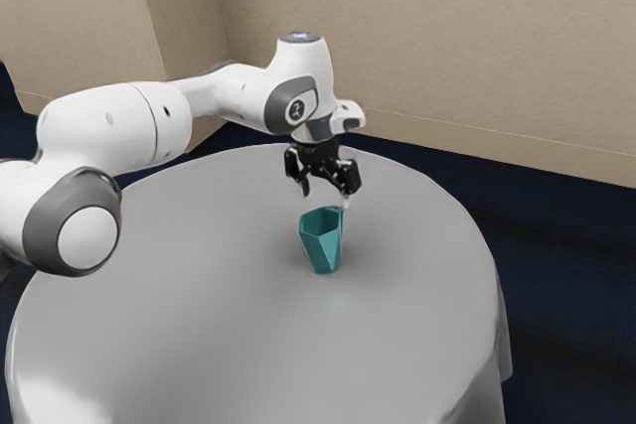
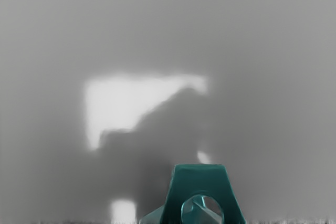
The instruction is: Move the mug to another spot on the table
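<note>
Largest first: a round grey table with a smooth, faintly glossy top (image 1: 199, 325), set against beige walls (image 1: 477, 37) and a dark blue floor (image 1: 566, 275). Next, a white seven-joint arm with grey joint caps (image 1: 119, 136), coming in from the exterior view's left and bending down over the middle of the table. Then a small teal faceted mug, tapering toward its base (image 1: 322, 240), upright near the table's centre, a little toward the exterior view's right, apparently resting on the top. In the wrist view, close under the hand (image 2: 202, 198), with a likely handle loop turned toward the camera. Smallest, a black two-finger gripper (image 1: 327, 191), hanging just above the mug's rim, fingers spread about as wide as the mug and pinching nothing. No contact with the mug to be made out, the finger toward the exterior view's right very near the rim. Reads as the approach before the grasp: lined up over the mug, not yet down around it. Calls next for a straight descent to bring the fingers either side of the mug's wall, then a firm close, a lift, and a carry to some other bare patch of table. Nothing in the way on any side of the mug; plenty of open surface toward the exterior view's left and toward the near edge. Main risks, at a guess: clipping the rim on the way down and tipping the mug, or a slanted facet slipping between the pads on the lift.
</note>
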`<state>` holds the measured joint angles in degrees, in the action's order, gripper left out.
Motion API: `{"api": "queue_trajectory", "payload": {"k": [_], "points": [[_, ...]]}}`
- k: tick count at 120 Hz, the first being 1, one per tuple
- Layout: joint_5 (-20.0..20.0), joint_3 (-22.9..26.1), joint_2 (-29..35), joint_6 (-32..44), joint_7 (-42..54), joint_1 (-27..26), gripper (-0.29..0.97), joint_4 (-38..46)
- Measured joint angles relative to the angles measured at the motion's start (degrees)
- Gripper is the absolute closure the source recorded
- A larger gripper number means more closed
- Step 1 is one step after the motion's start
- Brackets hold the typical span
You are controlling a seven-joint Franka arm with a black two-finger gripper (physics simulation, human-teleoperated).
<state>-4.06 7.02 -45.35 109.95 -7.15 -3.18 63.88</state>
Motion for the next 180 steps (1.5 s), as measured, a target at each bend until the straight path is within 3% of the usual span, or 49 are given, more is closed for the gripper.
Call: {"api": "queue_trajectory", "payload": {"k": [163,180], "points": [[1.4,1.3,-5.1,0.9,3.1,0.9,0.00,-0.6],[1.3,1.1,-5.0,0.9,3.3,0.9,0.13,-0.6]]}}
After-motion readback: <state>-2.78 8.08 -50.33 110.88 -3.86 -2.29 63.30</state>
